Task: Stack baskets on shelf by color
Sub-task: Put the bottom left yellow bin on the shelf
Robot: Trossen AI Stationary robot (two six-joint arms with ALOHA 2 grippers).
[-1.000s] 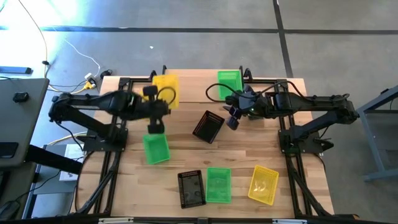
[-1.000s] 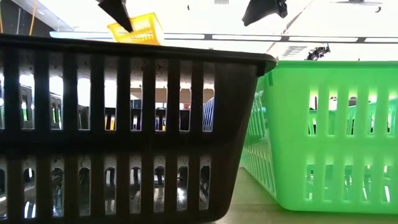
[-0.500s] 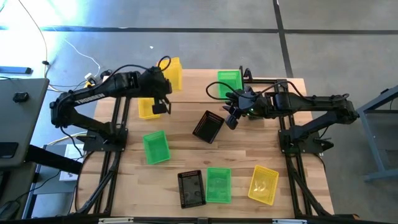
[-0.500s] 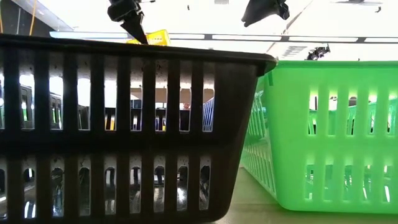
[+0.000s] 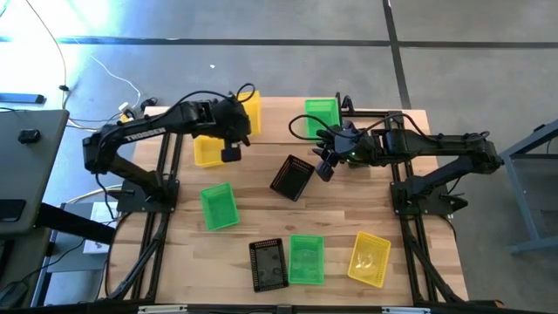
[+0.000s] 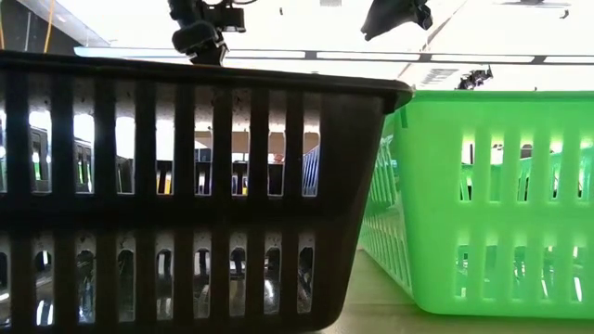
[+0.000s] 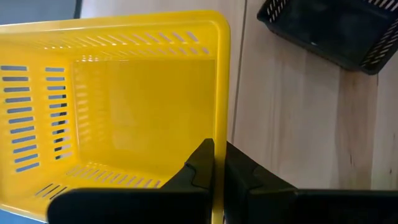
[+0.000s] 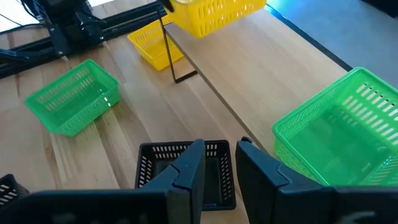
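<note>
Here the left gripper (image 7: 217, 163), jaws clamped on a yellow basket's (image 7: 124, 99) rim, is carrying it near the counter's (image 5: 366, 201) far edge for stacking; right gripper (image 8: 217, 158) jaws apart above a black basket (image 8: 186, 177)

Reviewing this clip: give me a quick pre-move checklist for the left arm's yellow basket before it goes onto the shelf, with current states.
1. Left gripper shut on the held yellow basket, fingers pinching its wall: ok.
2. Shelf already carries a yellow basket on shelf as the matching pile: not ok, the other yellow basket is on the table.
3. Held basket over the shelf: ok.
4. Green basket on shelf kept apart from the held yellow basket: ok.
5. Right gripper out of the left arm's way, over the tilted black basket: ok.
6. Held basket level: cannot tell.
</note>
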